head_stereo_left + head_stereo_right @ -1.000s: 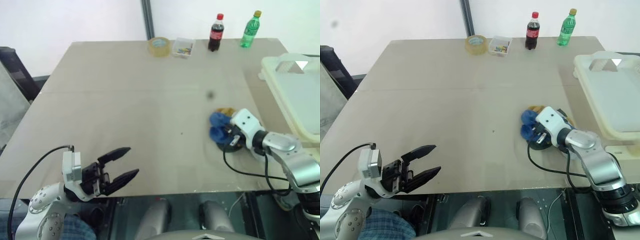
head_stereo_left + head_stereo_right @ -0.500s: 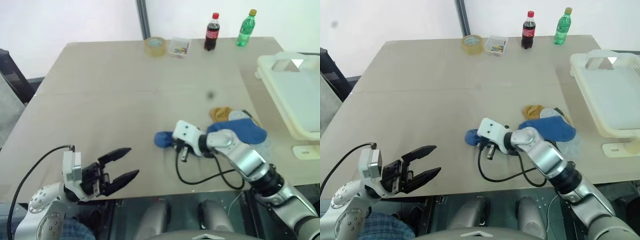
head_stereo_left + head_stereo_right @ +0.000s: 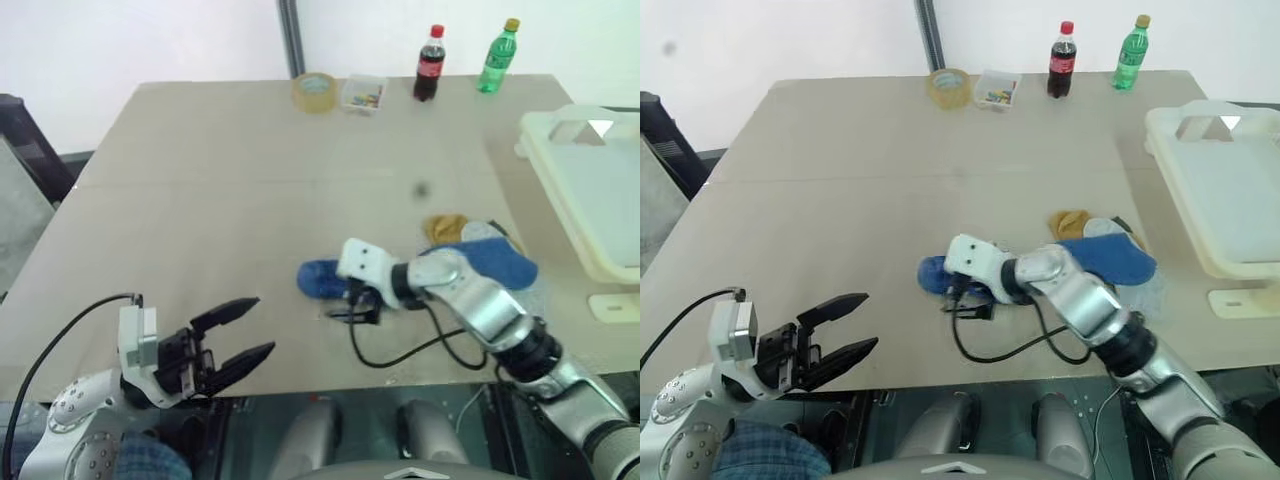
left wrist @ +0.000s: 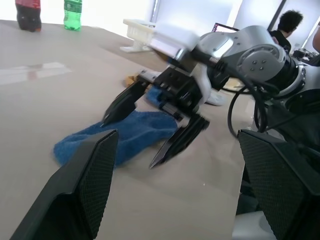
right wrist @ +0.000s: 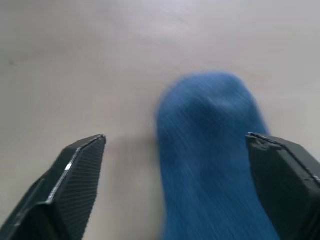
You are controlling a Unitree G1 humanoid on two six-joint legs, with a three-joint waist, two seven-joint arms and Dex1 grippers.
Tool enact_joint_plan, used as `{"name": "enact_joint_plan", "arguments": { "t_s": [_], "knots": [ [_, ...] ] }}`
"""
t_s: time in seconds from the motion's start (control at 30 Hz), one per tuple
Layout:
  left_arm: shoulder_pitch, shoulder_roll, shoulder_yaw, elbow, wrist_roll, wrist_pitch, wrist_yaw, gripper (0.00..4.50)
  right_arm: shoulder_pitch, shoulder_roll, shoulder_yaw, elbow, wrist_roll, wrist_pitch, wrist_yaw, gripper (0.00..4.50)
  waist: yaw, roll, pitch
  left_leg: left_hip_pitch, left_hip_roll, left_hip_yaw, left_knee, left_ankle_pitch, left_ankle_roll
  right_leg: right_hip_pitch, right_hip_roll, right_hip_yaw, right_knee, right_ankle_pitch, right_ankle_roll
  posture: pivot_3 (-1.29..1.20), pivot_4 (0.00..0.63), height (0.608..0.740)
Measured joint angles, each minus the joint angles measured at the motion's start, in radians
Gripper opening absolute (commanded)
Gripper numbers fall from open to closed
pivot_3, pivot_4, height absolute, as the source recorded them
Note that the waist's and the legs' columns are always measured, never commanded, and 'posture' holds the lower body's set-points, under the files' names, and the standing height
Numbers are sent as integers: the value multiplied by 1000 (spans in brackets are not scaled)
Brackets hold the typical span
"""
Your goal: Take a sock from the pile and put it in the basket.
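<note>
Right gripper stands open over a blue sock lying flat mid-surface, apart from the pile. Left gripper hangs open, empty. Sock looks soft, light, limp — pinch a fold mid-length. Basket sits at the right edge — open surface between.

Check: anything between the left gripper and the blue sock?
Only bare table separates the left gripper from the blue sock, per the left eye view.
</note>
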Motion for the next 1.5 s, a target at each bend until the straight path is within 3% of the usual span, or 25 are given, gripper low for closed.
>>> {"name": "enact_joint_plan", "arguments": {
  "t_s": [0.07, 0.3, 0.53, 0.63, 0.9, 1.1, 1.2, 1.33, 1.5],
  "knots": [
    [-1, 1, 3, 0, 0, 3, -1, 4141, 61, -115, -104, -82, 49, 63, 29, 4435, 3, 0, 0, -2, 0, -1, 0, 0, 0, -1, 0, 0, -1, 0, 0, 0, 150, 740],
    [-41, 2, 1, 6, 0, 7, -17, 4141, 145, -314, -314, -136, 140, 149, 67, 4435, -10, 0, 0, -6, 2, 1, 0, 0, 0, -6, 2, 0, 2, 0, 0, 0, 150, 740],
    [-69, 2, -2, 22, 1, 16, -23, 4141, 137, -339, -284, -29, 63, 76, 18, 4435, -6, 0, 0, -8, 2, 1, 1, 2, -3, -7, 1, 0, 2, 0, 0, 0, 150, 740],
    [-80, 2, -8, 33, 2, 25, -26, 4141, 130, -309, -240, -3, 18, 30, -9, 3620, -7, 0, 0, -8, 2, 2, 1, 2, -4, -8, 1, 1, 2, 0, 0, 0, 150, 740],
    [-86, 2, -8, 35, 15, 26, -30, 4141, 125, -305, -220, 17, -15, -10, -19, 28, -5, 0, 0, -9, 2, 1, 1, 3, -4, -8, 1, 1, 2, 1, 0, 0, 150, 740],
    [-84, -1, -8, 35, 20, 26, -37, 4141, 114, -303, -220, 15, -6, -2, -17, 28, -6, 0, 0, -9, 2, 1, 1, 3, -4, -8, 1, 1, 2, 1, 0, 0, 150, 740],
    [-88, -2, -11, 35, 21, 28, -36, 4141, 49, -238, -226, 36, 5, 15, -29, 28, -11, 0, 0, -9, 2, 2, 2, 3, -4, -9, 2, 1, 3, 1, 0, 0, 150, 740],
    [-94, -4, -22, 35, 22, 32, -32, 4141, -77, -121, -214, 182, -18, 3, -73, 28, -10, 0, 0, -9, 2, 2, 2, 3, -4, -9, 2, 1, 3, 1, -1, 0, 150, 740],
    [-113, -4, -41, 32, 21, 47, -18, 4141, -237, 131, -112, 463, -95, -57, -147, 28, -16, 0, 0, -9, 2, 2, 1, 4, -6, -11, 3, 2, 4, 1, -1, 0, 150, 740]
  ]
}}
